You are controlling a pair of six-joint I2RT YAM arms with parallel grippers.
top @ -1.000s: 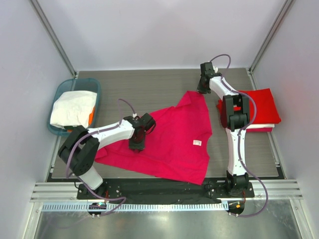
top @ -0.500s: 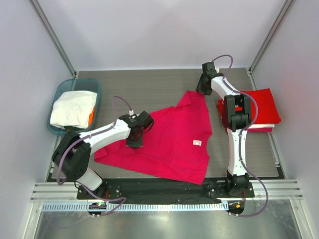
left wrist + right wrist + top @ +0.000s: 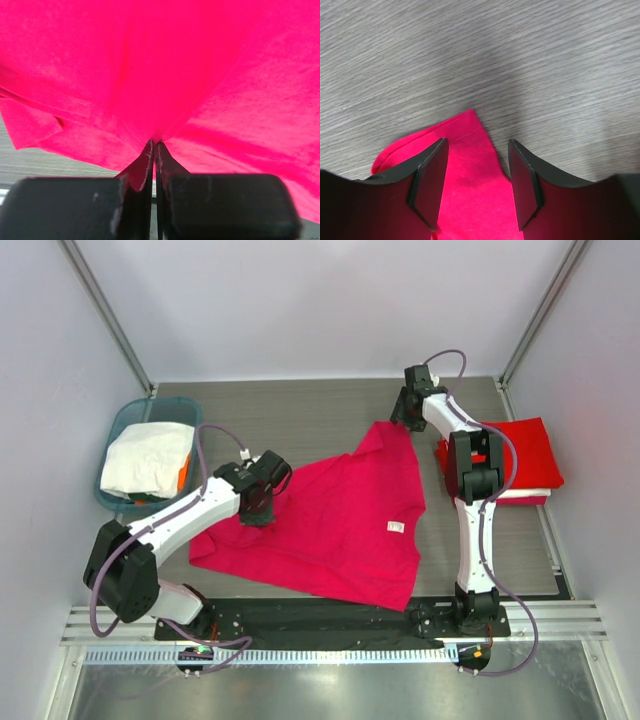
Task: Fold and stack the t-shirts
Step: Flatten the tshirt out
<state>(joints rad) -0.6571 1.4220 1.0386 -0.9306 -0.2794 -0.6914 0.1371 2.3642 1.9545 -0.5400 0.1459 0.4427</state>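
A magenta-pink t-shirt (image 3: 345, 520) lies spread on the table's middle, its white label (image 3: 396, 528) facing up. My left gripper (image 3: 255, 512) is shut on a pinch of its cloth near the left edge; in the left wrist view the fabric (image 3: 165, 75) rises in a tent from my gripper (image 3: 155, 145). My right gripper (image 3: 402, 420) stands open over the shirt's far corner (image 3: 470, 150), a finger (image 3: 432, 172) on each side, the cloth lying flat between them. A stack of folded red t-shirts (image 3: 520, 455) sits at the right. A white t-shirt (image 3: 145, 458) fills the basket.
The teal plastic basket (image 3: 122, 420) stands at the left edge of the table, with something orange (image 3: 184, 472) beside the white cloth. Grey wood-grain table (image 3: 300, 410) shows behind the shirt. White walls close in on three sides.
My right gripper has opened and let go of the shirt's far corner. My left gripper has closed on the cloth and moved left and back, drawing the fabric with it.
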